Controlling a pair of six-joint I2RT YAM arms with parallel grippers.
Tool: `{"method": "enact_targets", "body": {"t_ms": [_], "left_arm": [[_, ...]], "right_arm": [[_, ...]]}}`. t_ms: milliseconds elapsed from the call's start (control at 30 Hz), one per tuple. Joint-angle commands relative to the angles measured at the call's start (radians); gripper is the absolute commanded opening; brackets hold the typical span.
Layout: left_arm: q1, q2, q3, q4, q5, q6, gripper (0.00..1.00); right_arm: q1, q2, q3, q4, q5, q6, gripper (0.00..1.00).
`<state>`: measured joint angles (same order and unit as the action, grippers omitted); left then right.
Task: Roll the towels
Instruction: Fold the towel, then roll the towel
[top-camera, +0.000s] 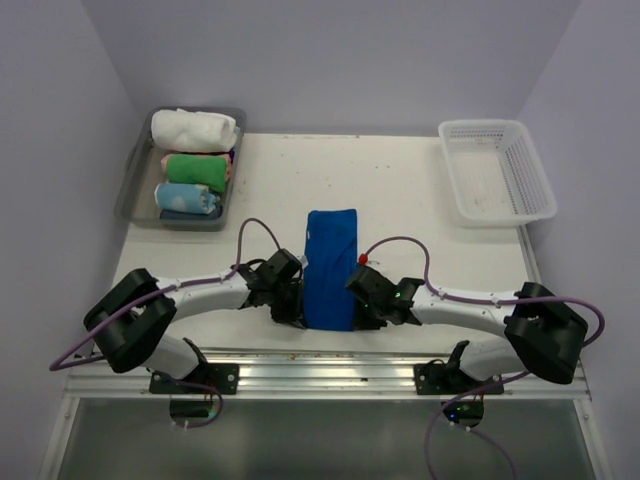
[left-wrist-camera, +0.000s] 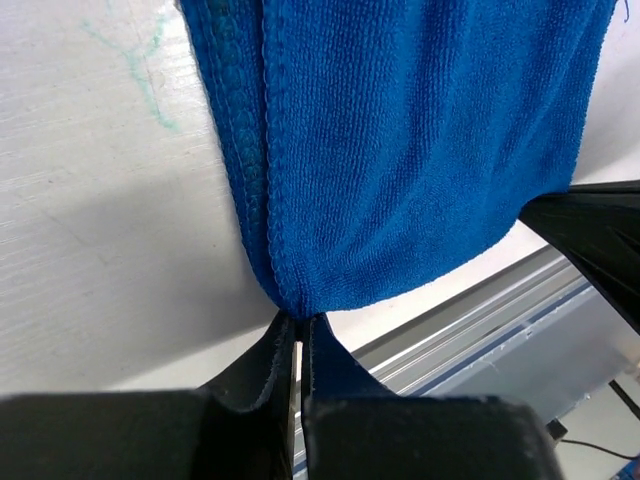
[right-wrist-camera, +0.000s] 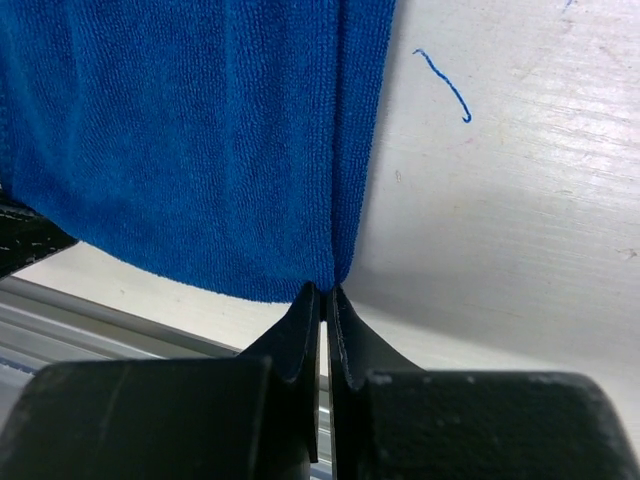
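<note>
So the blue towel (top-camera: 331, 265) sits lower centre on the bench (top-camera: 420, 200), folded in a strip, not rolled yet. The left fingers (left-wrist-camera: 262, 375) and right fingers (right-wrist-camera: 288, 345) each pinch a near corner tight. Three rolled towels (top-camera: 195, 165) already in the tray (top-camera: 135, 185), upper left.

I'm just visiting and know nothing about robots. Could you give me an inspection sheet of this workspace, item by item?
Surface: white table, lightly specked, with a blue pen mark and a faint green scribble.
Job's things: blue towel folded into a long strip, lying flat mid-table; gray tray at far left holding three rolls: white towel, green towel, light blue towel.
Clutter: nothing seen.
Grippers: left gripper shut on the blue towel's near left corner; right gripper shut on its near right corner.
Cables: purple cable loops off the left arm, another off the right; neither lies on the towel.
Surroundings: white basket far right; pale walls; metal rail at the near edge.
</note>
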<state>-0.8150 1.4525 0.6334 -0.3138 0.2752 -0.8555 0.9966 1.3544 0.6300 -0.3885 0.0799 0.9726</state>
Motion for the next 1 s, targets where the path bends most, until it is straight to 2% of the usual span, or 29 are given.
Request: {"method": "enact_targets", "body": {"t_ms": [0, 200, 500, 733, 967], "left_arm": [[-0.006, -0.006, 0.057, -0.045, -0.063, 0.004, 0.00], [-0.004, -0.055, 0.147, -0.139, -0.093, 0.006, 0.00], [0.008, -0.041, 0.252, -0.225, -0.120, 0.001, 0.00], [0.091, 0.000, 0.276, -0.205, -0.054, 0.026, 0.00], [0.111, 0.074, 0.339, -0.206, -0.042, 0.049, 0.00]], "right_arm": [[0.005, -0.046, 0.014, -0.029, 0.055, 0.015, 0.00], [0.005, -0.072, 0.074, -0.101, 0.099, 0.003, 0.00], [-0.001, -0.081, 0.158, -0.176, 0.187, -0.023, 0.00], [-0.044, -0.051, 0.198, -0.194, 0.205, -0.069, 0.00], [-0.101, -0.019, 0.243, -0.182, 0.205, -0.120, 0.00]]}}
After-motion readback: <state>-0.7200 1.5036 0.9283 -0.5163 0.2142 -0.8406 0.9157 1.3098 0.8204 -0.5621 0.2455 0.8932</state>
